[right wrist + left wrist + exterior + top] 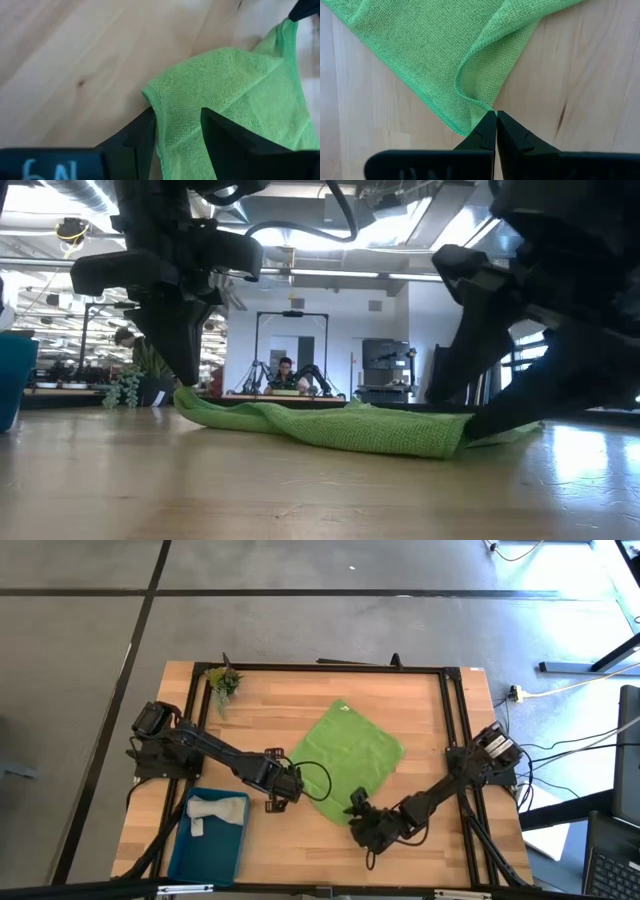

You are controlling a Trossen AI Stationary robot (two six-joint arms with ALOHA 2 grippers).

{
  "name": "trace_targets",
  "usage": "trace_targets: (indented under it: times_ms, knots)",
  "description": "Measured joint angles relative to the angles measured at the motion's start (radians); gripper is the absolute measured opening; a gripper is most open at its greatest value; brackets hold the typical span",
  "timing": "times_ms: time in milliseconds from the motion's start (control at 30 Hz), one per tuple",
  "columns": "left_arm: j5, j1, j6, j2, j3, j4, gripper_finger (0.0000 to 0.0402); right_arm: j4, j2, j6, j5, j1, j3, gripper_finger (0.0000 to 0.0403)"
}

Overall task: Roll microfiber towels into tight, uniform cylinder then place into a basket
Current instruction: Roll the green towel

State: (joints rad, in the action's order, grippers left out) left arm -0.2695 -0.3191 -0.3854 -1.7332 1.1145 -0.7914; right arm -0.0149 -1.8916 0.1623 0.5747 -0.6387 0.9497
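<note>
The lime green towel (pixel 350 755) lies spread on the wooden table, turned diamond-wise. My left gripper (pixel 290 790) is shut at its corner toward the table's left (pixel 188 392). My right gripper (pixel 177 112) is open at the towel's near corner (pixel 165 95), which lies between its two fingers. The grey towel (pixel 215 810) lies in the teal basket (pixel 215 858) at the near left. My left gripper pinches the green towel's hemmed edge at its left corner (pixel 479 102) between the two fingertips, coming steeply from above. That corner is raised a little off the table and puckered into a fold, and the rest of the towel lies flat. Whether my right gripper's fingers (pixel 145 125) touch the near corner, I cannot tell.
A small green plant sprig (pixel 223 682) lies at the table's far left corner. A black frame rims the table. Bare wood lies along the far edge and between the basket and the towel.
</note>
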Motion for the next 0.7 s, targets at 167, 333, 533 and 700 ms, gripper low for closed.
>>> trace_targets:
  times_ms: [167, 333, 533, 700]
  knots:
    - [0.001, 0.0, 0.0, 0.0, 0.0, 0.0, 0.0, 0.024, -0.015, -0.002, 0.001, 0.009, 0.0, 0.0157]
    - [0.001, 0.0, 0.0, 0.0, 0.0, 0.0, 0.0, 0.032, -0.014, -0.003, 0.026, 0.008, 0.0, 0.0109]
    - [0.002, 0.0, 0.0, 0.0, 0.0, 0.0, 0.0, 0.017, -0.011, -0.028, 0.067, 0.008, 0.0, 0.0011]
    - [-0.014, -0.01, -0.003, 0.0, -0.001, -0.001, 0.0, -0.067, 0.028, -0.11, 0.131, 0.007, 0.0, 0.0009]
